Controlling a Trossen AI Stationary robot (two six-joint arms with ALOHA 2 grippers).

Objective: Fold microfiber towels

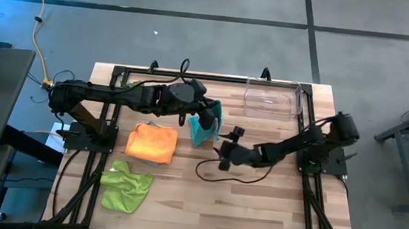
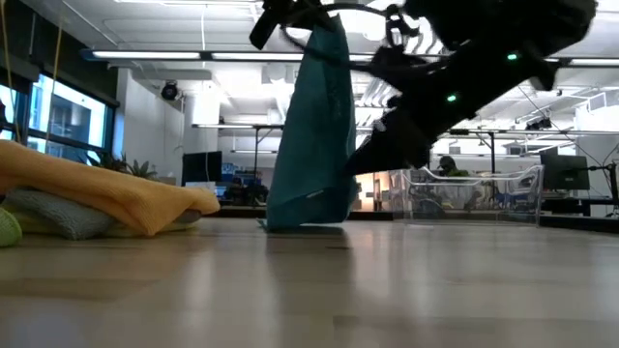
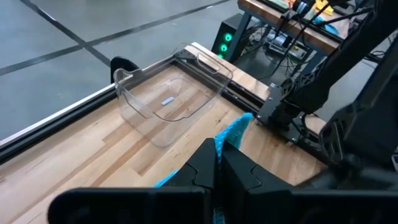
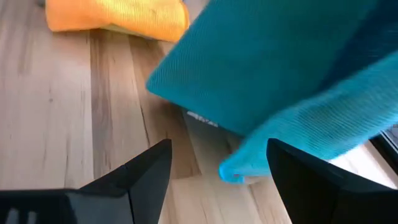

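while the left gripper (image 1: 203, 117) pinches the teal towel (image 1: 206, 126) by its top edge, jaws pressed together on the fabric, the cloth hangs down near the middle of the table (image 1: 256, 200), toward the far side. low view shows the teal towel (image 2: 314, 135) draped vertically with its bottom edge just touching the wood. left wrist view: left gripper (image 3: 219, 167) fingers closed tight, a teal corner (image 3: 236, 127) poking out between them.

right gripper (image 1: 228, 148) sits just beside the towel on the right-arm side, jaws spread, nothing between them. right wrist view has the right gripper (image 4: 219, 163) open with the teal towel (image 4: 280, 74) hanging directly ahead, lower corner between the fingertips but not gripped as far as i can tell.

orange towel (image 1: 152, 142) lies folded on the left half of the table, on top of a stack; low view shows a grey towel (image 2: 58, 215) under the orange towel (image 2: 106, 193), and possibly a yellow layer in there, hard to say. lime green towel (image 1: 125, 185) lies crumpled nearer the front edge, below the orange stack and apart from it.

clear plastic bin (image 1: 273, 98) stands at the far right corner of the table, well apart from the towels.
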